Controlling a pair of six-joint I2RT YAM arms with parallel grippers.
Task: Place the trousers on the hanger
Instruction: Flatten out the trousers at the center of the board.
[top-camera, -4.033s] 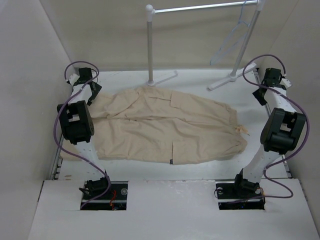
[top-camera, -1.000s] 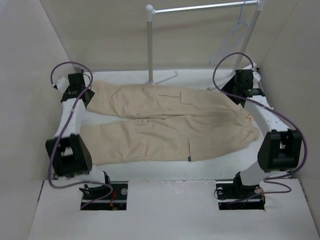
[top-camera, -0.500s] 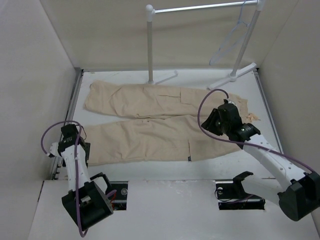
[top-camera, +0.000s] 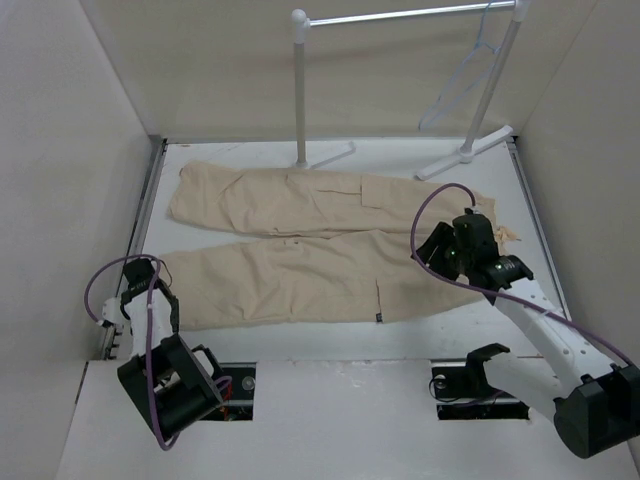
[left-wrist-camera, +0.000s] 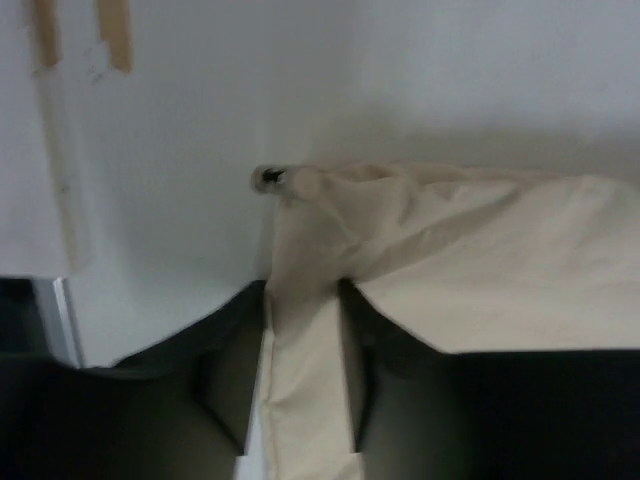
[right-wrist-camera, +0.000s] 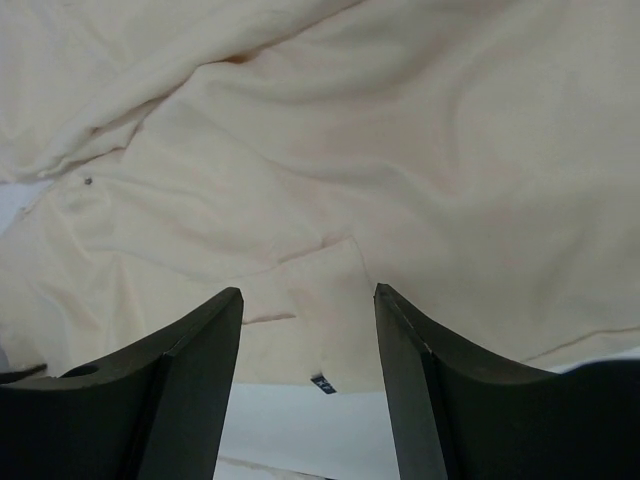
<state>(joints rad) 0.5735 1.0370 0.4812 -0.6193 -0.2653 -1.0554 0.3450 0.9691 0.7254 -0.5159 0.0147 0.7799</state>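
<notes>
The long beige cotton trousers (top-camera: 300, 235) lie flat across the white table (top-camera: 300, 340), legs toward its left edge and waist toward the right. The thin, pale translucent triangular hanger (top-camera: 455, 85) hangs from the white-poled garment rack (top-camera: 300, 90) at the far right corner, well apart from the cloth. At the near left corner the left gripper (left-wrist-camera: 302, 292) is closing over the hem of the nearer leg, with cloth between its still-parted fingers. The right gripper (right-wrist-camera: 307, 295) hovers over the waist end, jaws apart and empty. The step in hand looks like taking hold of the garment. Next, the right jaws probably need to drop and close on the waistband before both ends rise together.
</notes>
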